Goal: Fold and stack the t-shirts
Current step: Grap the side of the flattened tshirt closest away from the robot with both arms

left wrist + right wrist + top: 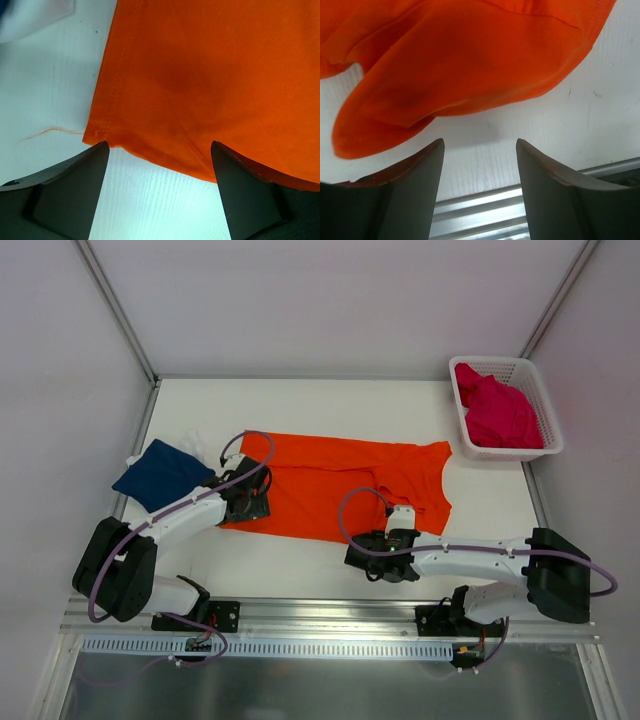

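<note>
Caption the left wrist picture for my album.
Open left hand at the corner of a bright orange cloth t-shirt on a white table.

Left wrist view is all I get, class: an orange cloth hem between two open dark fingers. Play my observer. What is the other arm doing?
Observer: The right gripper is open too, at the near edge of the bright orange cloth t-shirt, facing a rumpled fold.
Operator: Where are the other shirts?
Observer: The navy blue cloth t-shirt lies in a compact bundle at the left of the white table.
Operator: And the third?
Observer: The magenta pink cloth t-shirt sits bunched in the white plastic mesh basket at the far right corner.
</note>
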`<state>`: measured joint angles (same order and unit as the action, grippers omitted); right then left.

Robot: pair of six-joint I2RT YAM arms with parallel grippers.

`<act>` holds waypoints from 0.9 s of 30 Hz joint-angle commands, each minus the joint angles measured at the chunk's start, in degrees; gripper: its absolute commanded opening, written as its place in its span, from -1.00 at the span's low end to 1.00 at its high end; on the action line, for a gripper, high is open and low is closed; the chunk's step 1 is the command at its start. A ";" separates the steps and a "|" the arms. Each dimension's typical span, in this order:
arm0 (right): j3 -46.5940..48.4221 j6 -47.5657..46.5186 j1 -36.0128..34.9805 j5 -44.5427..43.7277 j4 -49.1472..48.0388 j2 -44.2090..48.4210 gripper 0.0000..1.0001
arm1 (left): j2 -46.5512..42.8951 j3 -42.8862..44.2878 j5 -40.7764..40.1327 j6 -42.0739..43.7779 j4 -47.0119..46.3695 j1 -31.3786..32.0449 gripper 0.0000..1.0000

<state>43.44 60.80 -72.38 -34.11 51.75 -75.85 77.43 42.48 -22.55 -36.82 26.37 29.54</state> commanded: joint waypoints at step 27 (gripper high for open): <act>5.34 -13.94 17.62 -8.08 -1.30 -2.11 -0.18 | -1.50 -0.91 0.48 1.22 0.26 -1.77 0.70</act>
<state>45.93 49.45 -56.64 -38.39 47.27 -80.53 75.20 41.32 -22.55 -36.45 26.33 28.38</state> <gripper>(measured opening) 0.410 0.850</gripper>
